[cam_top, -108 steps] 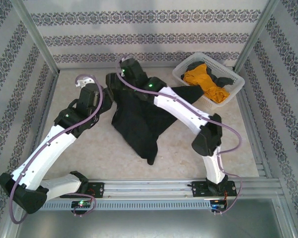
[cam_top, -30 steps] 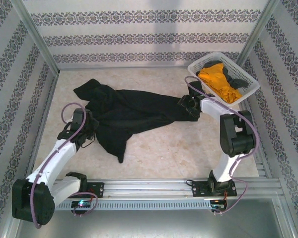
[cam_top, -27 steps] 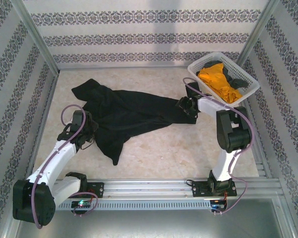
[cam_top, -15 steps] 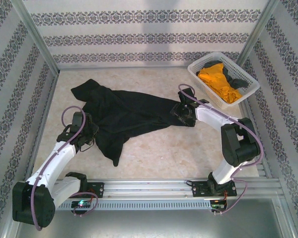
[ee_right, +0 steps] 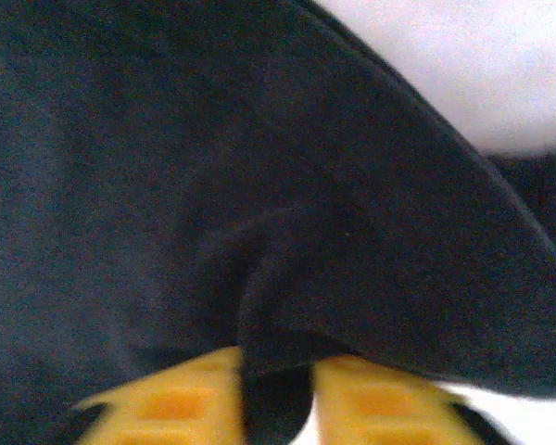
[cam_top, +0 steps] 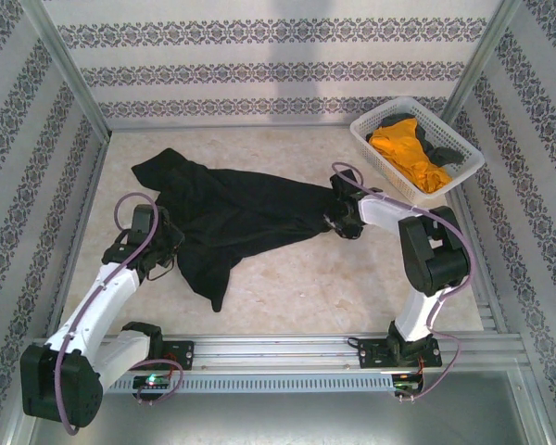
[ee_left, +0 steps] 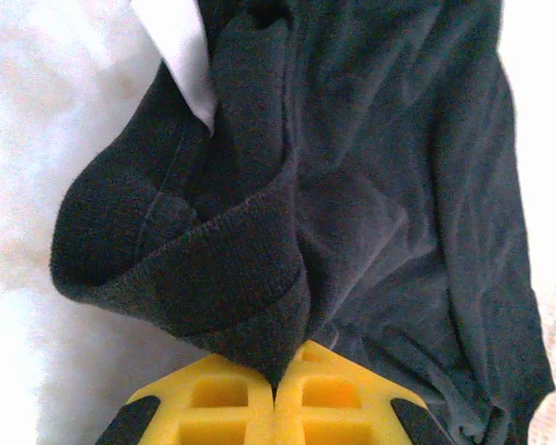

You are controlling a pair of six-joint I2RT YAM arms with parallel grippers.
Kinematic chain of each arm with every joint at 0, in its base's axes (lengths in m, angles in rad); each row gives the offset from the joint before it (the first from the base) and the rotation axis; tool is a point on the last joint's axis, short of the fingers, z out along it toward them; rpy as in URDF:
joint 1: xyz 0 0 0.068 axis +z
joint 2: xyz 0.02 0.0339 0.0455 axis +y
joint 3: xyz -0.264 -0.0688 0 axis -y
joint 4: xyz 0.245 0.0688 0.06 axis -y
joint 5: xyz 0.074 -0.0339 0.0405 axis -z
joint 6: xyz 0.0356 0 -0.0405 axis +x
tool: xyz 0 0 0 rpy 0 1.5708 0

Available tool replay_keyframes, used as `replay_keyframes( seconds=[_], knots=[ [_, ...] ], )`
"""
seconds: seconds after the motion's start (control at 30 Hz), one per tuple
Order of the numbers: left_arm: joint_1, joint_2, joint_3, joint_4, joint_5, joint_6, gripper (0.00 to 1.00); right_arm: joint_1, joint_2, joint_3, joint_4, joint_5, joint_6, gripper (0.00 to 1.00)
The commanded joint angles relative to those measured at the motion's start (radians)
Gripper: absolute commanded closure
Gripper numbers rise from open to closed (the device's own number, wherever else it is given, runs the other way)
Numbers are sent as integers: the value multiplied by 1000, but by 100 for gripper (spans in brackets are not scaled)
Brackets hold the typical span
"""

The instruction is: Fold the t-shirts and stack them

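Observation:
The large black t-shirt [cam_top: 250, 209] lies rumpled across the middle of the table, stretched from back left to right. My left gripper [cam_top: 167, 243] sits at the shirt's left edge. In the left wrist view this gripper [ee_left: 276, 382] is shut on a thick fold of the black t-shirt [ee_left: 380, 185]. At the shirt's right end is my right gripper [cam_top: 339, 222]. Seen in the right wrist view, that gripper [ee_right: 276, 394] is closing on a pinch of the black cloth [ee_right: 213, 139]. An orange-yellow t-shirt [cam_top: 408, 156] and a dark t-shirt [cam_top: 439, 150] lie in the basket.
The white lattice basket [cam_top: 366, 141] stands at the back right corner, close to the right arm. Patterned walls with metal posts enclose the table [cam_top: 352, 278] on three sides. A metal rail [cam_top: 278, 348] runs along the near edge.
My right gripper is closing on the shirt's right end, and its elbow has swung outward. The left gripper has shut on the shirt, and the shirt has been spread out across the table.

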Motion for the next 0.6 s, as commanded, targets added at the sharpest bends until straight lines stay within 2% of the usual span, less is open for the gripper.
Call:
replay_keyframes(
  seconds=[0.0, 0.2, 0.33, 0.57],
  knots=[
    [13, -42, 75, -19, 9, 57, 100, -5, -49, 46, 10, 29, -31, 100],
    [12, -95, 229, 31, -33, 101, 100, -3, -303, 113, 12, 127, -162, 100],
    [14, -133, 336, 66, -87, 144, 100, -3, -442, 148, 34, 151, -242, 100],
    [14, -275, 421, 152, -170, 200, 100, 9, -672, 152, 52, 168, -313, 100]
  ],
)
